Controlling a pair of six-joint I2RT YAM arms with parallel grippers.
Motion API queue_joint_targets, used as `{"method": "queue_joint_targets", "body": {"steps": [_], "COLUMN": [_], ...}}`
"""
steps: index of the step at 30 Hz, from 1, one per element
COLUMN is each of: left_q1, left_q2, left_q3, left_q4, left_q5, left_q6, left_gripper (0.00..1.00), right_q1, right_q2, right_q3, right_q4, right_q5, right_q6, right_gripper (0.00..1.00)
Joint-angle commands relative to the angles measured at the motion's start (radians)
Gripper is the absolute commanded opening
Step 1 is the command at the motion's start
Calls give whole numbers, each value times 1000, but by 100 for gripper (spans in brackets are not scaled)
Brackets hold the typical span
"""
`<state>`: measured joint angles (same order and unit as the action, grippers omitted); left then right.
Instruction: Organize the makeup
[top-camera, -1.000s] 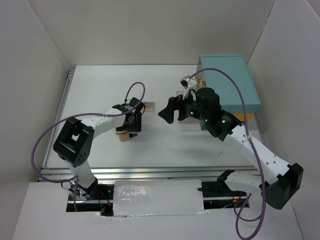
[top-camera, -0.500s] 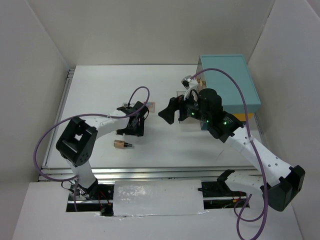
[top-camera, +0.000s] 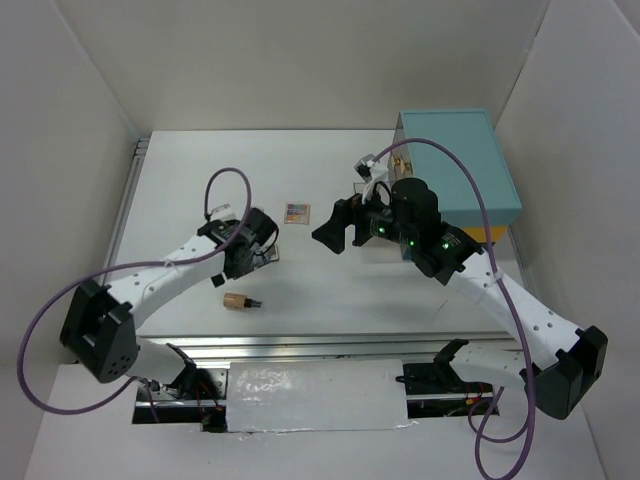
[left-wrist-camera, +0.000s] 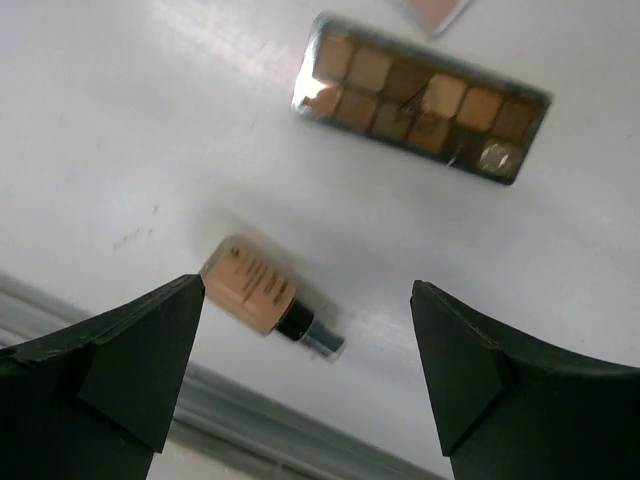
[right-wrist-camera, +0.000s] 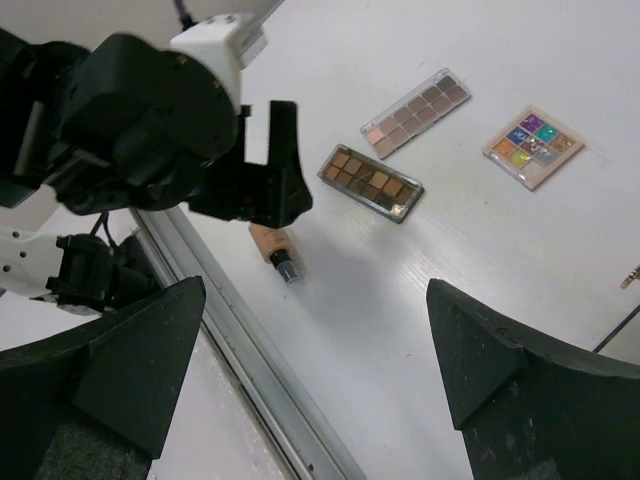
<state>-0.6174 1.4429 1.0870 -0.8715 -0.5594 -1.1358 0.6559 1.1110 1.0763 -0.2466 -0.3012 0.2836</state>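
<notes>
Well, my left gripper (left-wrist-camera: 305, 290) hangs over the foundation bottle (left-wrist-camera: 252, 293), jaws spread wide and empty, probably lined up to grab it; my right gripper (right-wrist-camera: 315, 297) likewise gapes, holding nothing.

The foundation bottle (top-camera: 236, 301) lies on the desk (top-camera: 200, 170) lower left of centre, a palette (top-camera: 297, 213) up and right of it, the case (top-camera: 460, 165) upper right.

In the left wrist view a peach palette (left-wrist-camera: 436, 10), just beyond the brown eyeshadow palette (left-wrist-camera: 420, 110), is cut off by the top edge (only a corner is seen). From above, that palette is mostly covered by the left arm (top-camera: 160, 282). A small gold item (right-wrist-camera: 630, 277), well right of it, is clipped by the right wrist view's edge.
</notes>
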Motion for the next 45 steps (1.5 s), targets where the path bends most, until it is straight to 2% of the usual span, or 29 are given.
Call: {"method": "queue_joint_targets", "body": {"steps": [1, 5, 12, 19, 28, 30, 32, 35, 38, 39, 40, 43, 45], "left_q1": [-31, -74, -77, -74, -39, -13, -4, -4, -1, 1, -1, -5, -24], "left_q2": [-134, -245, -289, -242, -60, -12, 5, 5, -7, -15, -22, -87, -177], "left_q3": [-90, -159, -279, -302, -337, -349, -355, -358, -352, -348, -342, -302, -270], "left_q4": [-158, -228, -115, -89, 66, 106, 149, 164, 172, 170, 170, 169, 202], "left_q5": [35, 58, 40, -52, -47, -17, 3, 4, 0, 0, 0, 22, 27], "left_q6": [-310, -519, -608, -691, -639, -613, -579, -559, -533, -524, -492, -406, -319], "left_gripper": [99, 99, 99, 99, 97, 88, 70, 38, 32, 27, 18, 2, 0], "right_q1": [20, 39, 56, 74, 88, 93, 93, 94, 97, 97, 97, 97, 96], "right_q2": [12, 20, -13, -49, -62, -60, -62, -66, -66, -66, -65, -59, -59], "right_q3": [17, 22, -9, -38, -49, -46, -42, -41, -44, -47, -50, -64, -84], "right_q4": [38, 33, 82, 107, 124, 121, 110, 110, 115, 116, 121, 144, 171], "right_q5": [-49, -78, -150, -164, -170, -167, -156, -141, -139, -138, -131, -104, -72], "right_q6": [-6, -3, 26, 32, 37, 34, 29, 26, 23, 22, 22, 43, 58], "right_gripper": [100, 100, 100, 100, 100, 100, 100, 100, 100, 100, 100, 100, 100]}}
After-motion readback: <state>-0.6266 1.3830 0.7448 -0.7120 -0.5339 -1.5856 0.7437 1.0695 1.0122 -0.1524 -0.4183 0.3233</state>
